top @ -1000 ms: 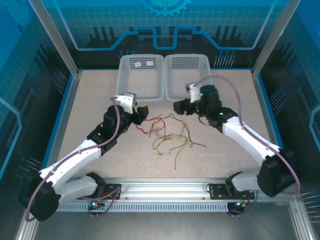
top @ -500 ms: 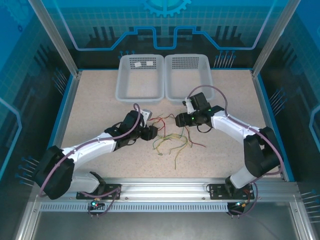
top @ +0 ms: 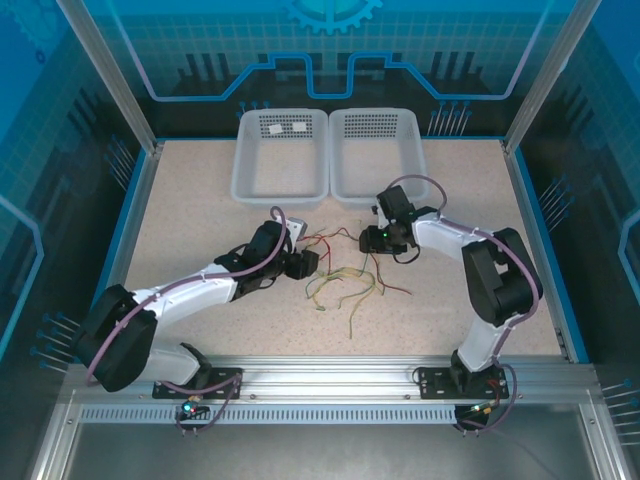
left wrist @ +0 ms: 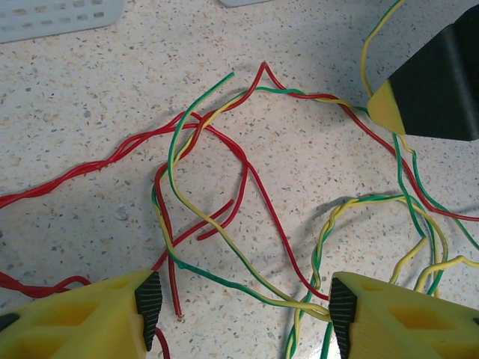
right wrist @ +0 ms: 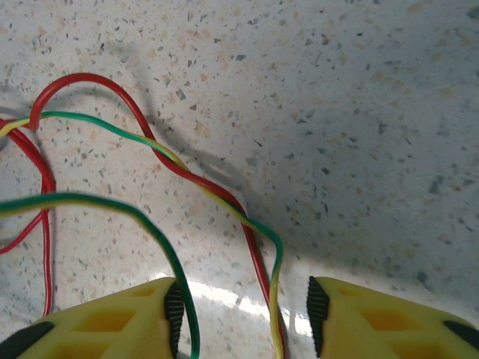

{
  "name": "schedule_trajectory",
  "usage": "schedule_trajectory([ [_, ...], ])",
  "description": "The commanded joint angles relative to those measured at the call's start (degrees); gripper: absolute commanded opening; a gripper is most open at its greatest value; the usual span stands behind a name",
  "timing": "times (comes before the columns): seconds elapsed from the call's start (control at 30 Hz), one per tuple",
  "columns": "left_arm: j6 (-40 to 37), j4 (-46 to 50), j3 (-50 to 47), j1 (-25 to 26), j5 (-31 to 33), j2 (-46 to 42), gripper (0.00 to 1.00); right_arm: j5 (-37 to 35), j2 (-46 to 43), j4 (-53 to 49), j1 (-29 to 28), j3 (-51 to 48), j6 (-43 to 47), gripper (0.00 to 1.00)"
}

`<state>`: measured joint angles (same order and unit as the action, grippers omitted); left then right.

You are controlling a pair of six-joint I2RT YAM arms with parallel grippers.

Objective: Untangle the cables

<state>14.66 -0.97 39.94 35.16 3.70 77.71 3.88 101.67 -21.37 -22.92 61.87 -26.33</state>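
The cables [top: 340, 272] lie in a loose tangle of red and yellow-green wires at the table's middle. My left gripper [top: 306, 264] is low at the tangle's left side, open. In the left wrist view its jaws stand wide apart over crossing red wires [left wrist: 243, 179] and yellow-green wires [left wrist: 224, 243]. My right gripper [top: 366, 240] is low at the tangle's upper right, open. In the right wrist view a red wire [right wrist: 217, 196] and a yellow-green wire [right wrist: 273, 258] run between its fingers [right wrist: 174, 307], close to the table.
Two white baskets [top: 281, 155] [top: 377, 150] stand side by side at the back, behind the tangle. The right gripper's yellow finger [left wrist: 430, 93] shows at the upper right of the left wrist view. Speckled tabletop [top: 200, 200] surrounds the wires.
Both arms dropped from above the table down to the tangle a second ago. Over the last half second each gripper edged a little closer in to the wires.
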Motion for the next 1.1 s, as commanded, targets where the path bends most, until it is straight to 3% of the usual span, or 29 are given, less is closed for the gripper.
schedule_trajectory([
  [0.0, -1.18, -1.23, -1.36, 0.57, 1.65, -1.74, 0.64, 0.61, 1.36, 1.52, -1.54, 1.68, -1.10, 0.43],
  [0.13, -1.12, -0.94, -1.54, 0.54, 2.05, -1.69, 0.64, -0.27, 2.20, 2.10, -1.94, 1.66, -1.54, 0.33],
  [0.3, -1.12, -1.15, -1.82, 0.53, 2.78, -2.04, 0.64, -0.36, 2.01, 2.04, -2.21, 1.60, -1.22, 0.11],
  [0.5, -1.00, -1.22, -1.73, 0.61, 4.62, -2.47, 0.65, -0.50, -2.26, -0.43, -2.55, 2.35, -0.39, 0.00],
  [1.07, -1.16, -5.79, -4.08, 0.33, 10.88, -16.60, 0.72, 1.60, -22.68, -8.02, -1.70, 6.56, 3.51, 0.00],
])
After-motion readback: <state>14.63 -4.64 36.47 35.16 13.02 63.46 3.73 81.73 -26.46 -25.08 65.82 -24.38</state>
